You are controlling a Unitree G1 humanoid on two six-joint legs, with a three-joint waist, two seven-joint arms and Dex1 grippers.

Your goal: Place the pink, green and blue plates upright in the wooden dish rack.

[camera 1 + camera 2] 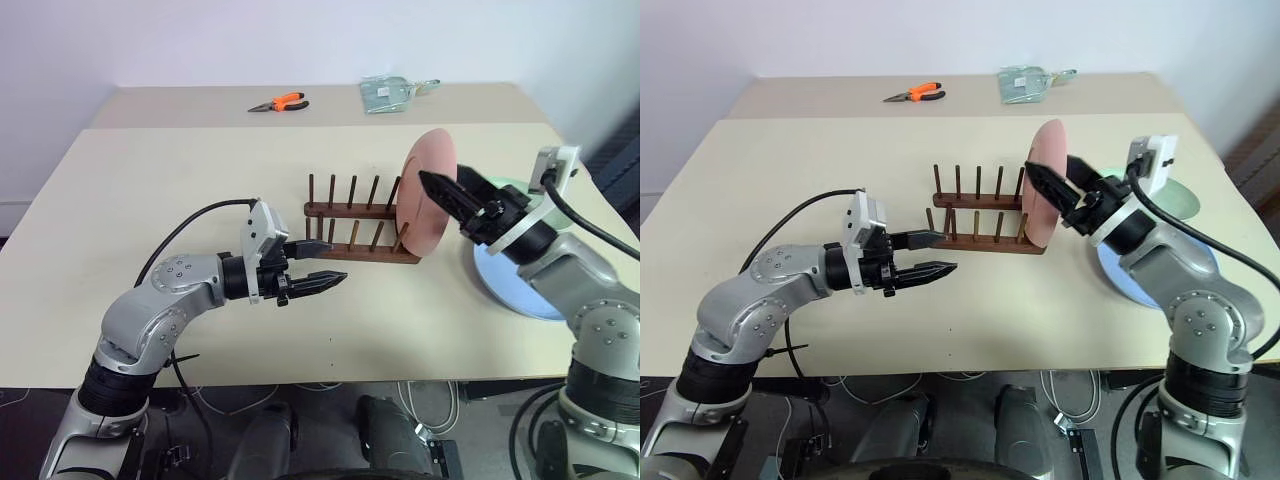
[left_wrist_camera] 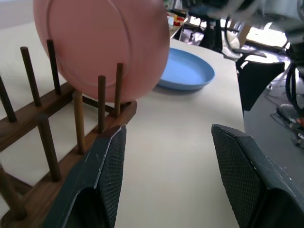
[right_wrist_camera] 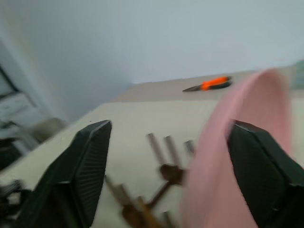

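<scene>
It looked like a lab or workshop: a plain beige tabletop (image 1: 150, 180) against bare white walls, orange-handled pliers (image 1: 281, 102) lying on it, loose cables (image 1: 420, 400) hanging beneath.

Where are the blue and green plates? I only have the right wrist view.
Observer: The blue plate lies flat on the table, just right of the wooden dish rack.
Operator: And the green one?
Observer: The green plate lies farther back on that side, partly hidden by the right arm.
Operator: What is the left tool doing?
Observer: The left tool is open and empty, level with the rack's front left corner.
</scene>
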